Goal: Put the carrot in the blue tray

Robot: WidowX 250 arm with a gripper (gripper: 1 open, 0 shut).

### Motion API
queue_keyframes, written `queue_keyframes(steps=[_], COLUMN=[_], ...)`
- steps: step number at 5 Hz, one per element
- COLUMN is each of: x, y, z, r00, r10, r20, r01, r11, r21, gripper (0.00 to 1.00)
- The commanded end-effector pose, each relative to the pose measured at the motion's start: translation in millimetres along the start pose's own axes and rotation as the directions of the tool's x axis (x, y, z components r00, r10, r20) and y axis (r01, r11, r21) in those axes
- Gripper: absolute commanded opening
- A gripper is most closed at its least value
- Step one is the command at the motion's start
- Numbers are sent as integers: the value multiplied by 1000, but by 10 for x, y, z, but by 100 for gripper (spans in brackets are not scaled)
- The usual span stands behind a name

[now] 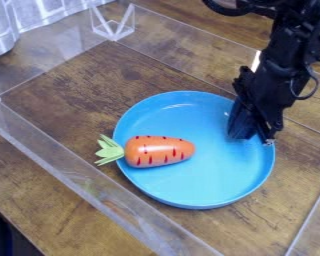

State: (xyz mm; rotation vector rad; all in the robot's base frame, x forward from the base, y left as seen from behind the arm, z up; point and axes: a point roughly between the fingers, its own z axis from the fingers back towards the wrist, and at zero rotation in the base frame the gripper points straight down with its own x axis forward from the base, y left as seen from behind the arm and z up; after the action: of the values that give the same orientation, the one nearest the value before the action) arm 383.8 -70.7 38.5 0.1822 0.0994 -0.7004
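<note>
The carrot (159, 151) lies on its side in the left part of the tray (203, 188), its pale green leaves (109, 151) sticking out over the left rim onto the table (69, 95). It is plump and orange, with short dark stripes along its top. The tray is round, shallow and bright blue, with a low rim. At its right edge the black pincer (246, 130) points down, jaws together, nothing between them, well apart from the carrot.

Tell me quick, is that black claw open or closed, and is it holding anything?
Gripper: closed, holding nothing; its tips sit at the far right edge of the blue tray, apart from the carrot.
</note>
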Motion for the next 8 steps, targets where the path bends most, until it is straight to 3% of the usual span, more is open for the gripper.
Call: queue_keyframes(steps=[1,4,8], x=[44,-104,-181], y=[81,142,104], z=[321,755,851], r00=[999,1000,1000], r10=[-2,-7,-14], r20=[43,-3,10], r01=[0,7,13], r11=[999,997,997], r21=[42,74,79], gripper=[0,0,0])
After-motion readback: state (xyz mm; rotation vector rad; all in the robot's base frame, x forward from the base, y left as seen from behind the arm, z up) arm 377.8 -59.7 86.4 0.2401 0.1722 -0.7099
